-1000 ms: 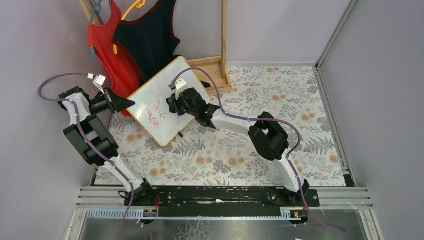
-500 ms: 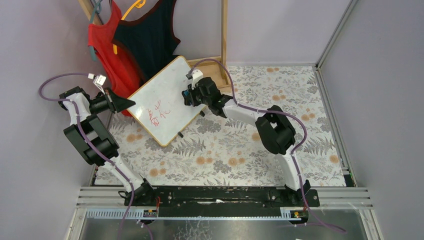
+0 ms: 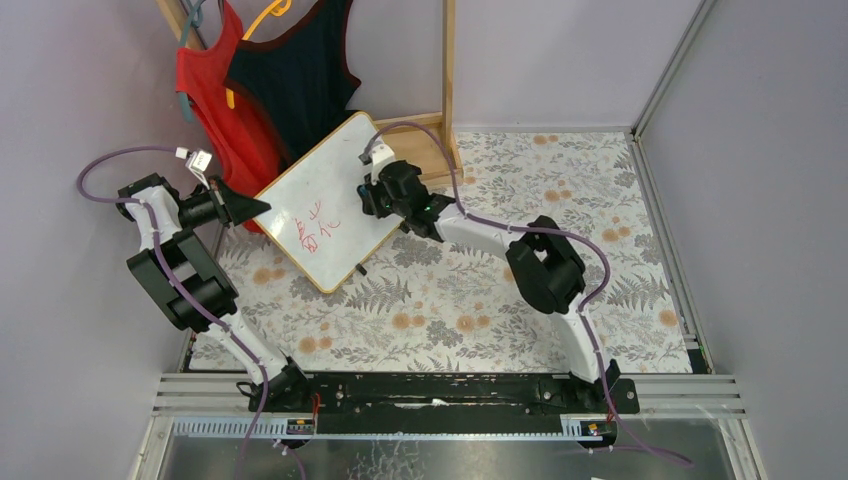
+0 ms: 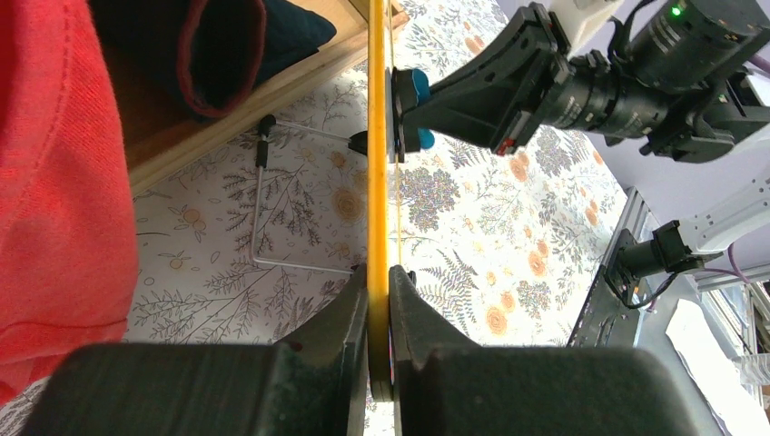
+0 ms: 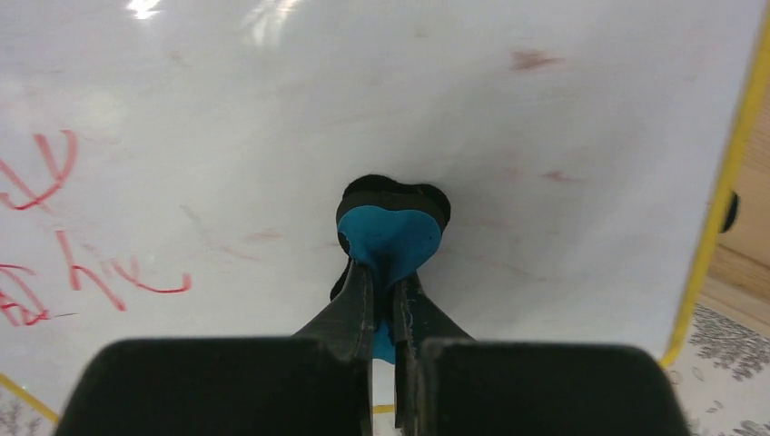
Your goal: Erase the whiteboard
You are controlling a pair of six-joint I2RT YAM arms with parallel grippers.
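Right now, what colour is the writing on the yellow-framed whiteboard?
Red writing; right wrist view shows it best.

Glossy whiteboard (image 5: 545, 109), matt blue eraser (image 5: 390, 238), wooden stand (image 3: 448, 80), woven red cloth (image 4: 54, 163)

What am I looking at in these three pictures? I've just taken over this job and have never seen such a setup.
These are two robot arms bolted at the table's near edge. The wide picture looks down from above and behind them. The other two come from a small camera on each wrist.

The left hand pinches the yellow edge of the whiteboard, which stands tilted. The right hand grips a blue eraser and presses it against the board's white face. Red writing shows on the board, to the eraser's left in the right wrist view.

A floral tablecloth covers the table. Behind the board, a red garment and a dark garment hang beside a wooden stand.
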